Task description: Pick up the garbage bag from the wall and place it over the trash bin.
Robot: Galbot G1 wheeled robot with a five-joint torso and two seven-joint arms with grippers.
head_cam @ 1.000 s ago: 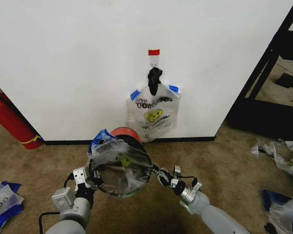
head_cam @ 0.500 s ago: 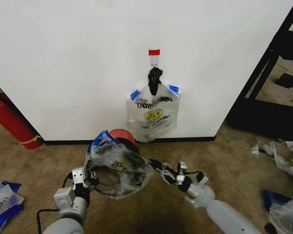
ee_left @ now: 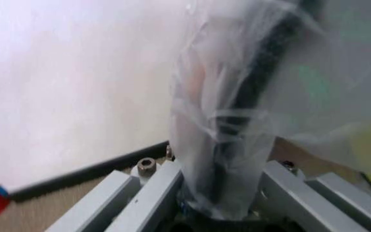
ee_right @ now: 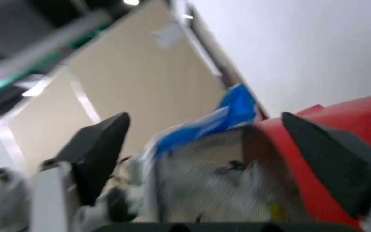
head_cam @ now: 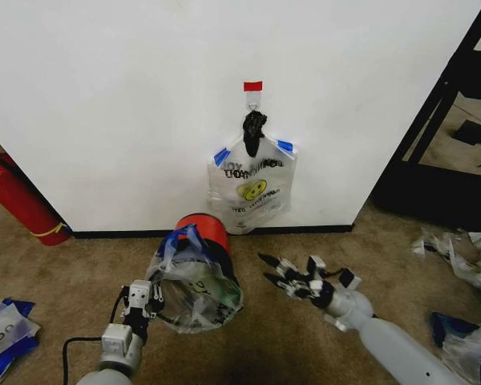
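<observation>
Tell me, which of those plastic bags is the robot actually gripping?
The bag stretched over the trash bin, the garbage bag; the left end effector clamps its edge. Another hangs on the wall.

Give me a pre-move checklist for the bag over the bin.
1. Left claw shut on the garbage bag: ok, plastic is pinched between its fingers in the left wrist view.
2. Right claw free of the bag: ok, open, apart from it.
3. Bag mouth over the trash bin: ok on the near side.
4. Far rim covered: cannot tell.
5. Bin upright: not ok, tipped toward the robot.
6. Second bag hanging on the wall hook: ok.
</observation>
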